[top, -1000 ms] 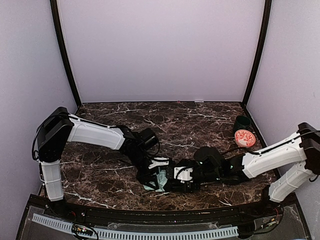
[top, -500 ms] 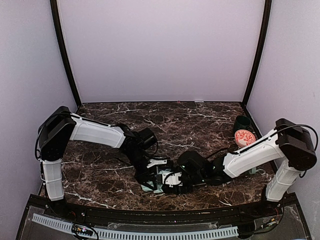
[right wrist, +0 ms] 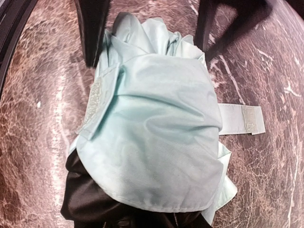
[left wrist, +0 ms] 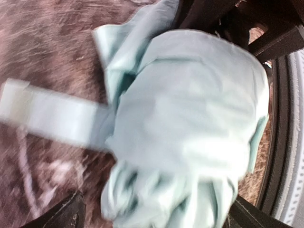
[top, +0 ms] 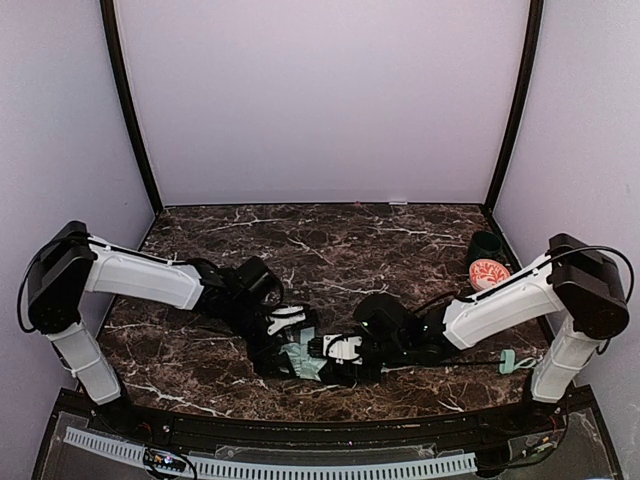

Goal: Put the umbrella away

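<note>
Two grippers straddle the bundled umbrella [right wrist: 156,133]: left gripper [left wrist: 156,216] jaws spread wide; right gripper [right wrist: 149,28] hold indeterminable.

A dark marble table [top: 400,235] is enclosed by pale lilac walls [top: 320,100]. At its right edge an orange-and-white patterned disc [top: 489,274] is set just before a dark cup [top: 484,243]. A white ribbed strip [top: 300,467] is mounted along the near edge.

Back half of counter [top: 330,235] open, wide passage. Near middle crowded: umbrella [top: 300,357] hemmed between left pincer [left wrist: 154,205] and right pincer [right wrist: 148,50]. Dark cup [top: 486,245] and patterned disc [top: 489,274] block the right rear corner.
</note>
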Robot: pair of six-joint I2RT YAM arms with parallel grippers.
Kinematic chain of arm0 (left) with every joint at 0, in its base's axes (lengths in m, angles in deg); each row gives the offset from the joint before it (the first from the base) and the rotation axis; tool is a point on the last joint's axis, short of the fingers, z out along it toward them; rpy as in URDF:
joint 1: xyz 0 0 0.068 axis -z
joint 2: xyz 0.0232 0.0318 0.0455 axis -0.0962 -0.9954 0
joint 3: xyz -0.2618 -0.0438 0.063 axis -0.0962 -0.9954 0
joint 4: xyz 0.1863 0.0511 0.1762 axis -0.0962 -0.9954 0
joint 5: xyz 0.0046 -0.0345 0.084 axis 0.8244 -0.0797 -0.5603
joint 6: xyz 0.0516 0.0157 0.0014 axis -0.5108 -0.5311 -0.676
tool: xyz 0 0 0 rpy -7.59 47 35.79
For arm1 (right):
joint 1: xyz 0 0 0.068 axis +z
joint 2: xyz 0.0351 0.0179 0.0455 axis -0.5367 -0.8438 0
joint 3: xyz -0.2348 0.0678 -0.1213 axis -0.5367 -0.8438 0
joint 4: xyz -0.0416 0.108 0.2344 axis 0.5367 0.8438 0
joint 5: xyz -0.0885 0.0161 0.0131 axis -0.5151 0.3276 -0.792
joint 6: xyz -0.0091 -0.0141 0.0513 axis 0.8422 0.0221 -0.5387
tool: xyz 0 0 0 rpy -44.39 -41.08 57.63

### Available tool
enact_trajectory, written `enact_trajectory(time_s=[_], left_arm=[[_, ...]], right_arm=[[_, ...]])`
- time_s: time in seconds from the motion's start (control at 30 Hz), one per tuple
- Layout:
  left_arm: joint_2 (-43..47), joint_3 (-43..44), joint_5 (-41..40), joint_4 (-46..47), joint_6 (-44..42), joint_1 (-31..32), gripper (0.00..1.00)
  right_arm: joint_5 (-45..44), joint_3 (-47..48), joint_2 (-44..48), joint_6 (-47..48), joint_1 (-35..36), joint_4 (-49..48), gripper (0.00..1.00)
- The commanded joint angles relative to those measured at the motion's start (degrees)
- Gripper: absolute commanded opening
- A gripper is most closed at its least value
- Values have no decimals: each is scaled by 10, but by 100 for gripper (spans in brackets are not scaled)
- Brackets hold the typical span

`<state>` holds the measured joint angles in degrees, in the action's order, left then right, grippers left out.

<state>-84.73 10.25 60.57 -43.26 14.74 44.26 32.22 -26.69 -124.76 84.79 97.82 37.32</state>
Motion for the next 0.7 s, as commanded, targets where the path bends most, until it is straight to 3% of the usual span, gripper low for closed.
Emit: enact_trajectory(time_s=[0.0,0.1,0.17,0.23,0.33,0.5,0.67], left_arm=[[114,-75,-132,111,75,-6,99],[197,-118,-192,159,83,-5,99],[268,-171,-183,239,64,-2,99],[356,-240,-126,345,17,11,99],[413,-321,-142,453,-102,64,99],[327,-251,-243,316,-220,117,99],[207,-196,-296,306,-302,132,99]], right_arm=[[46,7,-25,-36,-27,71,15],[77,15,-29,-50,-40,88,15],[122,25,-37,-55,-52,108,15],[154,43,-50,-62,-65,133,15],[192,78,-73,-81,-86,177,15],[284,116,-104,-103,-127,225,15],[316,136,-130,-88,-136,258,15]])
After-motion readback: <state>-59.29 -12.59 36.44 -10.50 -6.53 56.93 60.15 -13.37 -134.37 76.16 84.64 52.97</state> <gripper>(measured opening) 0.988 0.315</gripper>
